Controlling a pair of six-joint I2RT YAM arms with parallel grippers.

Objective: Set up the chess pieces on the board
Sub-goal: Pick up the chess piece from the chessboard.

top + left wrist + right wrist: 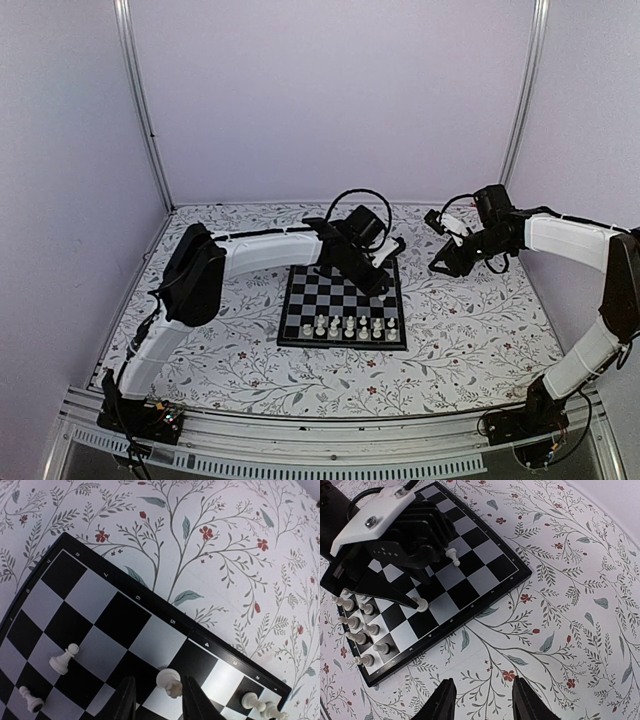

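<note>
Approx 9 pawns (349,327) on board (300,300): 7 upright in near row, maybe more hidden. Left gripper (159,697) part open around one standing pawn (169,681); right gripper (482,700) open, empty

Light: bright, even, diffuse throughout.
Shadows: soft and faint on the flat black-and-pale checked chessboard (343,309).
Focus: sharp overall; overhead pieces are rendered tiny.
Distortion: wide-angle bending in wrist views.

— What do you see apart from the game?

— A tablecloth (470,330) with grey leaves and small red flowers covers the whole table.

— And around the tablecloth?

— Pale lilac walls (330,100) stand behind and beside it, with two metal corner posts (140,100). A metal rail (330,440) runs along its near edge.
</note>
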